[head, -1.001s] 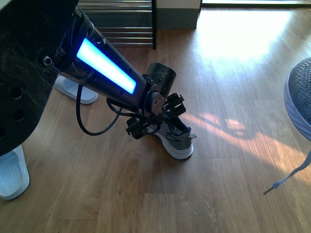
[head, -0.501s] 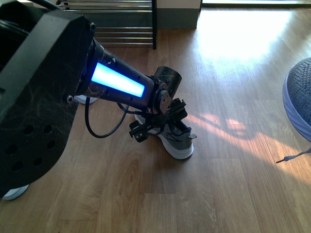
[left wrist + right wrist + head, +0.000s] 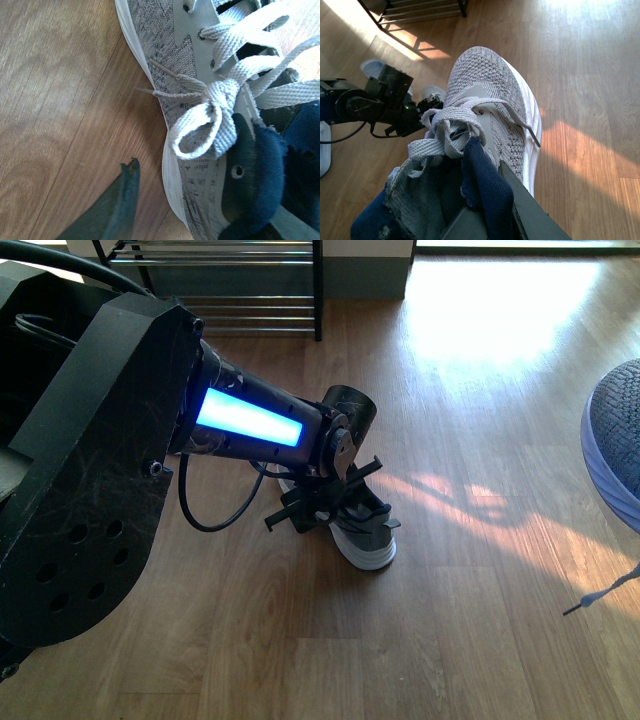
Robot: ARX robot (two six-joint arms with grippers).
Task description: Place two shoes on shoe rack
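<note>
Though half hidden, grey sneaker (image 3: 366, 532) seemingly inside the spread left claw (image 3: 325, 508).

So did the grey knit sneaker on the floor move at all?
No. The grey knit sneaker stays put, just as far from the chrome-barred shoe rack.

The left arm (image 3: 250, 420) is covering the toe and laces of the floor sneaker (image 3: 372, 538). It is also blocking part of the shoe rack (image 3: 260, 290), which the top edge is cropping down to its lowest bars. The right edge is slicing off most of the held sneaker (image 3: 615, 435). In the right wrist view that shoe's navy collar is burying the right tool (image 3: 490, 220). The left tool (image 3: 322, 502) is showing both fingers in its own wrist view, one of them by the shoe's collar.
</note>
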